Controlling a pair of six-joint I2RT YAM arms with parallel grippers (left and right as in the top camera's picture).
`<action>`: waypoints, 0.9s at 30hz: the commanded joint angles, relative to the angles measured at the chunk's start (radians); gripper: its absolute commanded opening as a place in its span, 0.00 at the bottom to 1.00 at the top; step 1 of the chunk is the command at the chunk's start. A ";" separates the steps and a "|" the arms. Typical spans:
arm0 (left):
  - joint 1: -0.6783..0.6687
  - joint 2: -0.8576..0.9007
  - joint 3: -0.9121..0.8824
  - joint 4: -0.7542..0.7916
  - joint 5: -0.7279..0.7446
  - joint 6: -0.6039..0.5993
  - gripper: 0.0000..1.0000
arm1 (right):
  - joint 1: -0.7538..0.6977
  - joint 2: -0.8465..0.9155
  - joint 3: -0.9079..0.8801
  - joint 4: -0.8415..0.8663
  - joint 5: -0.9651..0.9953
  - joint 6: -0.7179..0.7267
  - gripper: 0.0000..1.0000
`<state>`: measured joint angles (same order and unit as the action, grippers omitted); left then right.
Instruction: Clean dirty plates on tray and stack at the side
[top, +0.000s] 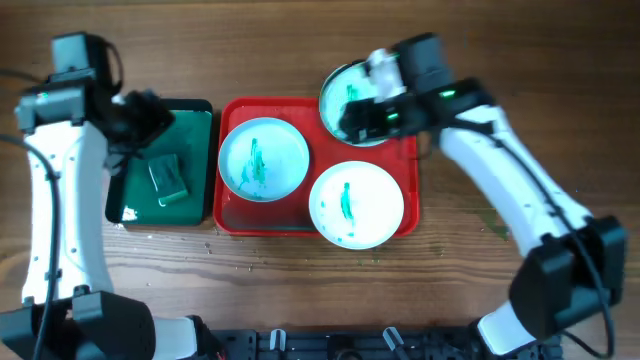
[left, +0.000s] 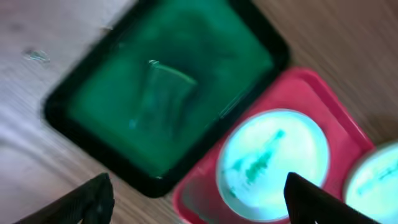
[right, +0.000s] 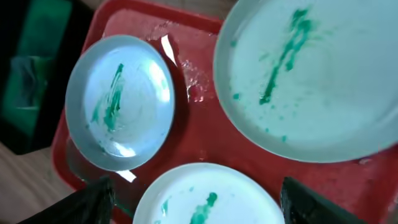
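Observation:
The red tray (top: 230, 215) holds three white plates with teal smears. One lies at its left (top: 263, 158), one at the front right (top: 356, 204), and one at the back right (top: 340, 95) overhangs the tray's back rim. My right gripper (top: 365, 115) hovers over the back right plate, open and empty. Its view shows the left plate (right: 121, 102), the back right plate (right: 311, 74) and the front plate (right: 208, 196) between the open fingers (right: 199, 208). My left gripper (top: 150, 115) is open and empty (left: 199, 205) above the green tray.
A dark green tray (top: 195, 150) with a sponge (top: 166, 176) stands left of the red tray, touching it. It shows blurred in the left wrist view (left: 168, 93), beside the red tray (left: 298, 87) and its left plate (left: 273, 165). Bare wooden table (top: 500, 80) lies around them.

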<state>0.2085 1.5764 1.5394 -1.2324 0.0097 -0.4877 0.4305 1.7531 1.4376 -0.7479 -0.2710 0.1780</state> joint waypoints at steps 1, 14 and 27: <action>0.074 0.018 0.013 -0.021 -0.064 -0.043 0.81 | 0.100 0.101 0.051 0.058 0.141 0.071 0.79; 0.100 0.040 -0.136 0.047 -0.154 -0.037 0.77 | 0.211 0.564 0.339 -0.008 0.237 0.156 0.27; 0.015 0.043 -0.429 0.392 -0.131 0.044 0.47 | 0.224 0.580 0.337 0.022 0.237 0.196 0.05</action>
<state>0.2676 1.6135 1.1404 -0.8822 -0.1295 -0.4793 0.6476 2.2902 1.7672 -0.7277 -0.0555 0.3614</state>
